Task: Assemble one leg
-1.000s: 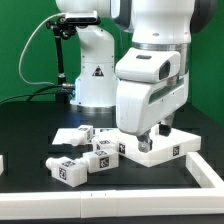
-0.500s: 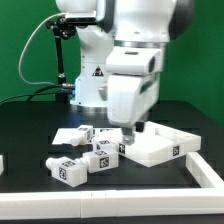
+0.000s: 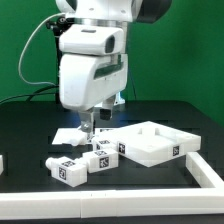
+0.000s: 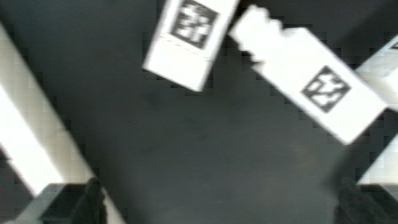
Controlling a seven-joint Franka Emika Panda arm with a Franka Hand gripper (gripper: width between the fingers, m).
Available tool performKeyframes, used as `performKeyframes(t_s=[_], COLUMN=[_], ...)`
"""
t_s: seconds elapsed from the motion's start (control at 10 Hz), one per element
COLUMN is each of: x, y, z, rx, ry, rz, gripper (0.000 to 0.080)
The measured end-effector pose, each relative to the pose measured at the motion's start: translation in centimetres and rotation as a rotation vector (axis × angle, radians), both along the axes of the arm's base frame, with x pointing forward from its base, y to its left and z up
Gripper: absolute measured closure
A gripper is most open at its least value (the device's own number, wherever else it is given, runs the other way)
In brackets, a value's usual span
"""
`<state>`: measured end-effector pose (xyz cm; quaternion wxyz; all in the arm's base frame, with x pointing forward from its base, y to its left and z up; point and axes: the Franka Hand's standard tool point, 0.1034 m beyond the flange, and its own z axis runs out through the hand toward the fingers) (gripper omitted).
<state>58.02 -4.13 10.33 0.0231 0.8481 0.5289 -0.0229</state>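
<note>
Several legs, small white blocks with black-and-white tags, lie in a loose group on the black table: one at the front (image 3: 70,169), one beside it (image 3: 100,160), one behind that (image 3: 106,147). My gripper (image 3: 92,126) hangs above the front of this group, open and empty. In the wrist view several legs lie ahead of the gripper (image 4: 217,205). Its dark fingers (image 4: 68,205) show far apart with bare table between them. The large flat white square piece with a raised rim (image 3: 152,145) lies to the exterior view's right of the legs.
The marker board (image 3: 68,134) lies flat just left of the gripper in the exterior view but does not show in the wrist view (image 4: 187,42). A white bar (image 3: 208,172) runs along the front right. Another white piece (image 3: 2,161) sits at the left edge.
The arm has swung to the exterior view's left, from over the large square piece to over the legs. The parts on the table have not moved.
</note>
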Motion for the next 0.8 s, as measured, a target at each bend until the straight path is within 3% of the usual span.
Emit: performKeyframes(t_s=[0.2, 0.6, 0.7, 0.8], x=[2.6, 2.8, 2.7, 1.5], y=[-2.8, -3.4, -4.6, -4.4], z=[-0.1, -0.5, -1.4, -3.6], rx=[0.007, 0.012, 0.020, 0.038], ry=[0.017, 0.018, 0.025, 0.018], rz=[-0.004, -0.047, -0.122, -0.232], gripper=[0.0150, 0.0150, 0.0150, 0.0150])
